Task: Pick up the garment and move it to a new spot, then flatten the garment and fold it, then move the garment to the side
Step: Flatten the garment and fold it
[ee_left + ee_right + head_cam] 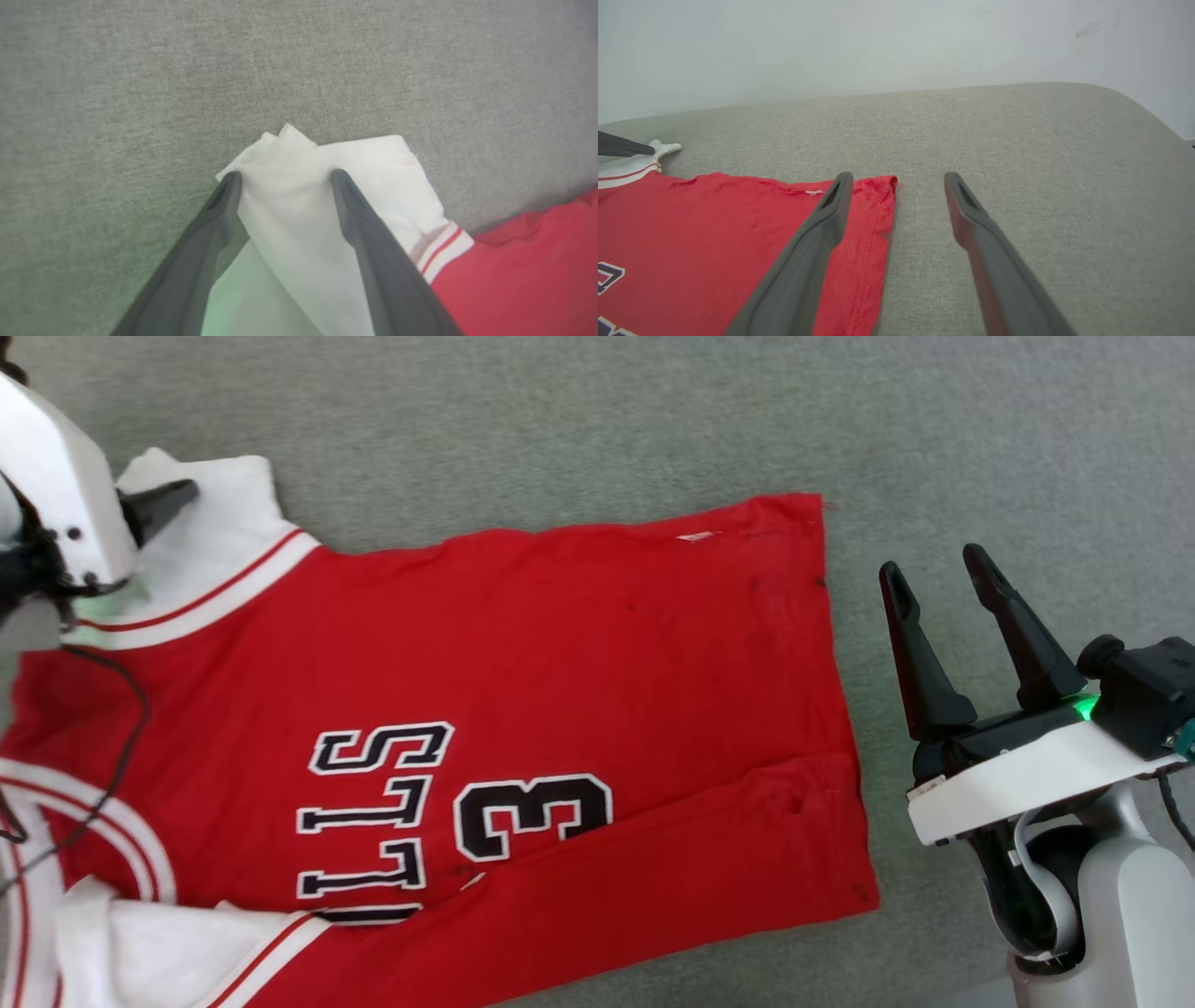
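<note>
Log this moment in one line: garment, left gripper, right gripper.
garment: spread on grey surface | left gripper: open, fingers over white sleeve | right gripper: open, beside hem, holding nothing

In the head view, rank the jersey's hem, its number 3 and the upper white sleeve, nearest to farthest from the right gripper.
1. The hem, just left of the right gripper.
2. The number 3, mid-jersey.
3. The upper white sleeve, far left, at the left gripper.

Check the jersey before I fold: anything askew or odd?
The garment isn't fully flat. Its far white sleeve is bunched at the cuff, at the open left gripper, and a crease runs along the near side toward the hem. Small dark specks dot the red fabric there.
</note>
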